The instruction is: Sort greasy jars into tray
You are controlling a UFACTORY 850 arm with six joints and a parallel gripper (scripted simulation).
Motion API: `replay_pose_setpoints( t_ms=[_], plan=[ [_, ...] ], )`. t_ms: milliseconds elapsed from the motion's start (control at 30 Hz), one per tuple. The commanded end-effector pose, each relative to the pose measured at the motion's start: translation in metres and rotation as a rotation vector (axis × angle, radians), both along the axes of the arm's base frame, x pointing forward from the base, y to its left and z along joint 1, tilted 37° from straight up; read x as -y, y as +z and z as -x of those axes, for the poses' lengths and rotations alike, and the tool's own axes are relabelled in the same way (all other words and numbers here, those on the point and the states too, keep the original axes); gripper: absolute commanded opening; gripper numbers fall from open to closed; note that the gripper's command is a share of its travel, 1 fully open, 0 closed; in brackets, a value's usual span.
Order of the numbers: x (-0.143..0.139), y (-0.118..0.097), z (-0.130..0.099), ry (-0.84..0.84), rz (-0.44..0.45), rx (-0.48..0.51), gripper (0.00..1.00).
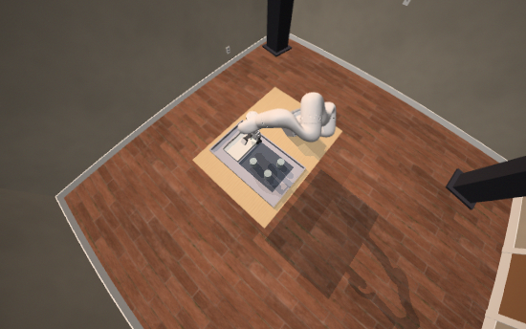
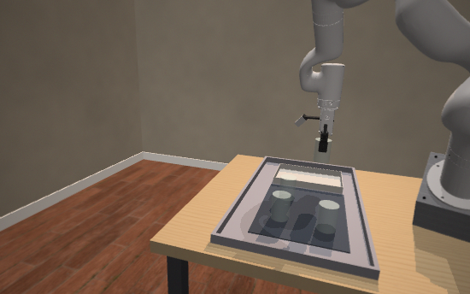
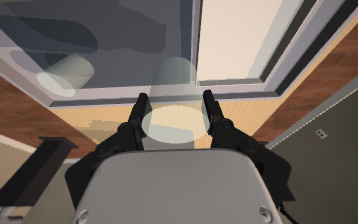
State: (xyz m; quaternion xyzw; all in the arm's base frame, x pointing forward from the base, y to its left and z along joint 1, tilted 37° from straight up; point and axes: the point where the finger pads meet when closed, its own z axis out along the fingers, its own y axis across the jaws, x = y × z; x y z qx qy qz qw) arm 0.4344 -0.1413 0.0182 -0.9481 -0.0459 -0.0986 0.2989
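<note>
Toward eleven o'clock of the mat (image 1: 260, 150) (image 2: 342, 246) (image 3: 115, 70) from above, the gripper (image 1: 258, 141) (image 2: 323, 149) (image 3: 176, 100) grips a raised jar (image 2: 322, 157) (image 3: 175, 125); transfer seems underway, next calling for centring over the ten-o'clock tray (image 1: 236, 150) (image 2: 308, 187) (image 3: 230, 45), then lowering.

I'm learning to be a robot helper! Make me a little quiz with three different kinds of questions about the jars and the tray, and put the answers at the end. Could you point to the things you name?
1. How many jars stand on the dark drying mat (image 1: 266, 153) (image 2: 267, 228)?
2. True or false: the tool (image 2: 323, 149) (image 3: 176, 100) is holding a jar (image 2: 321, 157) (image 3: 175, 125) up in the air.
3. Pick one. What is in the cream tray (image 1: 236, 152) (image 2: 308, 177) (image 3: 230, 40) beside the mat?
a) two jars
b) no jar
c) four jars

Key: 1: three; 2: true; 3: b
</note>
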Motion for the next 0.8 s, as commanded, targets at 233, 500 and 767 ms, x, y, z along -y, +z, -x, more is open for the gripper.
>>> replay_pose_setpoints(
  t_ms=[233,500,767],
  plan=[
    [0.03,-0.018,-0.017,0.0,0.0,0.001,0.0],
    [0.046,-0.027,-0.025,0.0,0.0,0.001,0.0],
    [0.066,-0.04,-0.036,0.0,0.0,0.001,0.0]
  ],
)
